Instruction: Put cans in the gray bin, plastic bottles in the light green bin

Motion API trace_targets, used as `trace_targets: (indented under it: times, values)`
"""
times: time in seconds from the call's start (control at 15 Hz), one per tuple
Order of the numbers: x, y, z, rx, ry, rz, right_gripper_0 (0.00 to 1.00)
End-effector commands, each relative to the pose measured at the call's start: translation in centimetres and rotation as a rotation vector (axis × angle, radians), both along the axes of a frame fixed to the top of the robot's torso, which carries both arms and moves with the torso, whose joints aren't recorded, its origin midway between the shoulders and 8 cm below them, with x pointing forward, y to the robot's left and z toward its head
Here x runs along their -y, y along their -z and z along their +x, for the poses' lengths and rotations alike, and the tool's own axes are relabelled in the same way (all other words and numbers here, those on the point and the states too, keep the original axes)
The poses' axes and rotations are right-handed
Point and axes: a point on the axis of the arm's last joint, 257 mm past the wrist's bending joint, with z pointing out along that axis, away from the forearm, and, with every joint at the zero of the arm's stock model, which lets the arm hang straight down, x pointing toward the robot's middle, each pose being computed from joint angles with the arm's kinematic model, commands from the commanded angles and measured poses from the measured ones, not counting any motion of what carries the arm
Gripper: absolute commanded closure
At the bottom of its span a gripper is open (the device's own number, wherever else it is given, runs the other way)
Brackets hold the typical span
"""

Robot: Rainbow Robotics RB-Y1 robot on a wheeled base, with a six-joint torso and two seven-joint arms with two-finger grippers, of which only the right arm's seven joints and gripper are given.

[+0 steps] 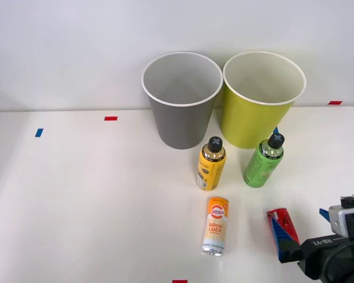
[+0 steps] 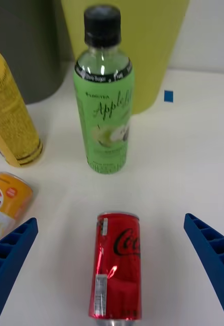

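A red can (image 1: 278, 214) (image 2: 117, 265) lies on its side on the white table. My right gripper (image 1: 301, 227) (image 2: 111, 220) is open, one blue finger on each side of that can, not touching it. An orange-and-white can (image 1: 216, 225) (image 2: 7, 201) lies to its left. Behind them stand a yellow-labelled bottle (image 1: 211, 164) (image 2: 10, 117) and a green bottle (image 1: 263, 161) (image 2: 104, 112), both black-capped. At the back stand the gray bin (image 1: 180, 127) (image 2: 25, 46) and, on its right, the light green bin (image 1: 253, 124) (image 2: 147, 41).
Small tape marks dot the table: red (image 1: 110, 118), blue (image 1: 39, 132), red (image 1: 335, 102) at the right rear and a blue one (image 2: 168, 96) by the light green bin. A white wall rises behind the bins. The table's left half is bare.
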Motion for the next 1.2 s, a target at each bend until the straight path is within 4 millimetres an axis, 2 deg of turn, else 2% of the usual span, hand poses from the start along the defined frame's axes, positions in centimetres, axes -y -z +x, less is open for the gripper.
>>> trace_targets:
  times: [0.07,0.2,0.53,0.67,0.93,1.2]
  values:
    - [2.4,1.9,-0.1,-0.137,0.127,-0.071,0.0]
    - [2.3,2.2,0.1,-0.17,0.154,-0.039,0.0]
    - [0.4,3.3,-0.1,-0.266,0.135,0.018,0.0]
    - [0.2,3.2,0.2,-0.28,0.124,0.01,0.0]
    - [-1.4,2.0,1.6,-0.257,0.069,0.027,0.0]
    - [-1.3,3.4,1.7,-0.309,0.07,0.022,0.0]
